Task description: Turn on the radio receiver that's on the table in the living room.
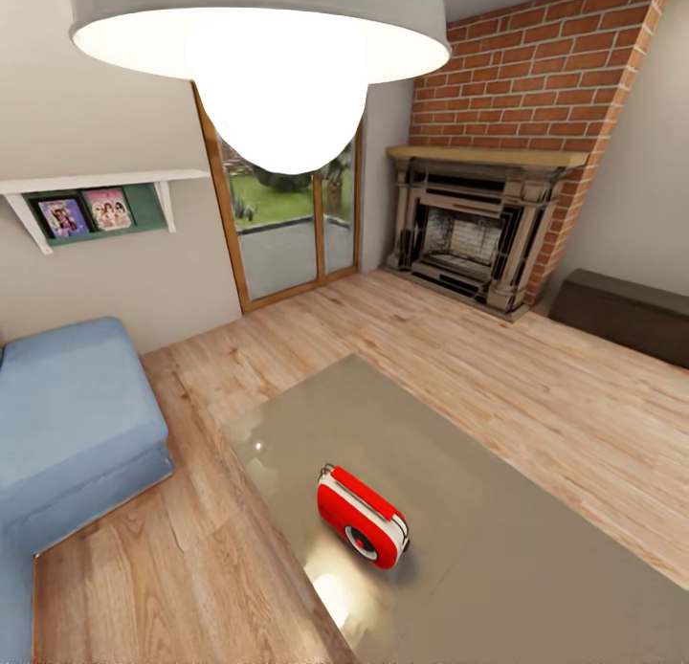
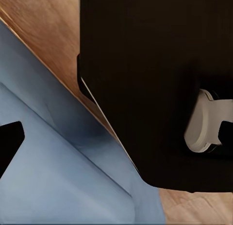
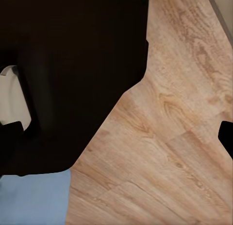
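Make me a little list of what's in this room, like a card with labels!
Radio: small red radio receiver with white trim, lying tilted on the table
Table: low glossy grey-beige table
Sofa: blue sofa, beside the table
Floor: light wood planks
Fireplace: red brick fireplace, far side
Door: wood-framed glass door
Lamp: grey dome lamp, overhead
Cabinet: dark brown low cabinet

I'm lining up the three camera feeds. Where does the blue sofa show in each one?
Head view: the blue sofa sits at the left edge, beside the table that bears the red radio.
Left wrist view: it covers the lower left.
Right wrist view: a blue patch at the bottom left corner.
Shared landmark: the wood plank floor.
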Robot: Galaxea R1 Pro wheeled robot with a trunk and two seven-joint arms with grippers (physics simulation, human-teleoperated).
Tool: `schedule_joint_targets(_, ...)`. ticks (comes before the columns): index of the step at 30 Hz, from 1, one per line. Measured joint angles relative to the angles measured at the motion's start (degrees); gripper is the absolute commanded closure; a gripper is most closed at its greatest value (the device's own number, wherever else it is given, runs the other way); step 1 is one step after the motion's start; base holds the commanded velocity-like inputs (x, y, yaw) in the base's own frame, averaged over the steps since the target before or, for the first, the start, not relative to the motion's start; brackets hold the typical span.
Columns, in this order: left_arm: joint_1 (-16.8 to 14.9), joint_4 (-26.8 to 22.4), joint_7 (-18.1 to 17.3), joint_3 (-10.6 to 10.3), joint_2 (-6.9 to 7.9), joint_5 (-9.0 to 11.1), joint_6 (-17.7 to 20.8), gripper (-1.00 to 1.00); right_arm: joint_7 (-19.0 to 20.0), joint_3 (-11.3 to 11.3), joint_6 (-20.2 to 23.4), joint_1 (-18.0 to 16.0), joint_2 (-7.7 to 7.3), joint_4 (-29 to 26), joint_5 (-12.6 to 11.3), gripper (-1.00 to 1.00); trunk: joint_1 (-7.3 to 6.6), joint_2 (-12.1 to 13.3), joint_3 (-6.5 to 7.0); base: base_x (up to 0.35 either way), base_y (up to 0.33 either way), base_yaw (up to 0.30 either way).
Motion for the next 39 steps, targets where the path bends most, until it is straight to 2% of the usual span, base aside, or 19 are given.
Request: schedule_joint_targets(39, -0.01, -0.07, -0.01, 0.08, -0.22, 0.04, -0.03, -1.00, 0.05, -0.03, 0.00, 0.00, -0.05, 0.00, 0.02, -1.00, 0.00, 0.00, -3.61, 0.000, 0.000, 0.000)
